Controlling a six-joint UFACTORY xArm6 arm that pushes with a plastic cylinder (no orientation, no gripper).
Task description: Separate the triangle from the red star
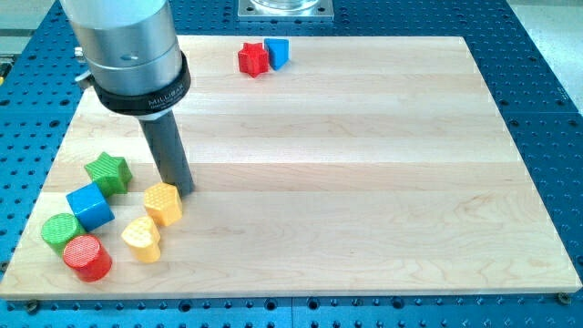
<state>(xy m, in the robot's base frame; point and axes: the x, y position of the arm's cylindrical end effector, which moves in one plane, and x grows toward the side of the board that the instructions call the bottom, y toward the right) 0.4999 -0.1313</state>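
Note:
A red star [252, 58] sits near the view's top edge of the wooden board, with a blue triangle block [277, 52] touching its right side. My tip [182, 190] rests on the board at the lower left, far from that pair. It stands just above and right of a yellow hexagon [163, 202].
A cluster lies at the view's lower left: a green star [108, 171], a blue cube [89, 206], a green cylinder [61, 232], a red cylinder [87, 257] and a yellow heart [141, 238]. The arm's grey housing [127, 50] fills the upper left.

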